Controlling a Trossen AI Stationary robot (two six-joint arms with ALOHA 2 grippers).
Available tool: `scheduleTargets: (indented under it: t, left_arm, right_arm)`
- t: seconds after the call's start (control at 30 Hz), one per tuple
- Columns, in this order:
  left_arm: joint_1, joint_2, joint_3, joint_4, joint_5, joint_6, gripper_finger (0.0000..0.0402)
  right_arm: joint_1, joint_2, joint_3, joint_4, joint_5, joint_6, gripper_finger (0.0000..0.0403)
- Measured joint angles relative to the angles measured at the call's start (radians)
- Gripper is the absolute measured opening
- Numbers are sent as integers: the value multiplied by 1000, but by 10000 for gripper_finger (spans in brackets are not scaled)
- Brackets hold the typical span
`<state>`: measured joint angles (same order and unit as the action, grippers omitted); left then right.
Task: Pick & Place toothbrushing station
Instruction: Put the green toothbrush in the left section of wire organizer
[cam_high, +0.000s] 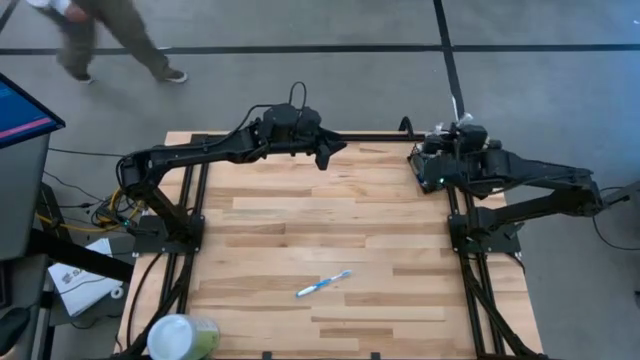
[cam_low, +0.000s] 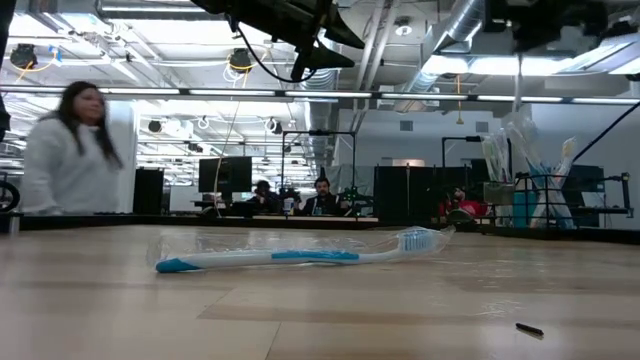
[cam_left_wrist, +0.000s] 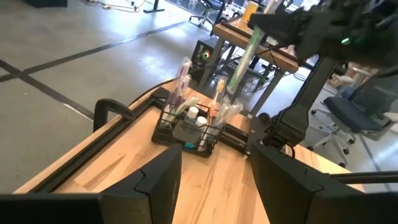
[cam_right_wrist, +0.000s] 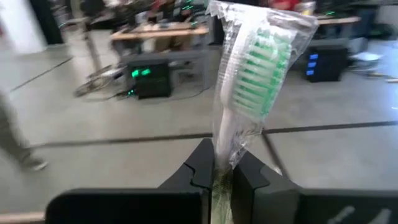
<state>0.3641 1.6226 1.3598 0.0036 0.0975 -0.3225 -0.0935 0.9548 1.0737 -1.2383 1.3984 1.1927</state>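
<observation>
The right gripper (cam_right_wrist: 225, 177) is clamped on a wrapped green toothbrush (cam_right_wrist: 258, 68), seen only by its wrist view. The toothbrushing station (cam_left_wrist: 189, 127) stands at the bench's far right corner; the left gripper (cam_high: 325, 150) hovers spread, empty.

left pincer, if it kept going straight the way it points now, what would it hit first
Probably the black wire holder full of wrapped toothbrushes at the table's far edge; only bare table lies between it and the open left pincer. Depth is hard to judge.
</observation>
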Motion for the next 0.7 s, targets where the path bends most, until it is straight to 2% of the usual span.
scheduleTargets:
  t: [0.13,0.27,0.37,0.47,0.5,0.57,0.7]
  left_arm:
    - [0,-9,0,2,5,-20,186]
    - [-10,-22,0,13,5,-22,186]
    - [-18,-27,0,24,5,-19,186]
    - [-22,-32,0,22,5,-13,186]
    - [-26,-32,0,22,5,-8,186]
    - [-30,-32,0,21,5,0,186]
    - [-39,-32,0,21,5,3,186]
  right_arm:
    - [-13,15,97,177,-79,-291,14]
    - [-85,15,156,352,-171,-608,14]
    - [-171,14,171,449,-353,-787,14]
    - [-259,12,169,483,-542,-871,14]
    - [-281,11,159,499,-563,-891,14]
    - [-309,9,119,564,-536,-904,14]
    - [-338,-37,13,825,-543,-1042,15]
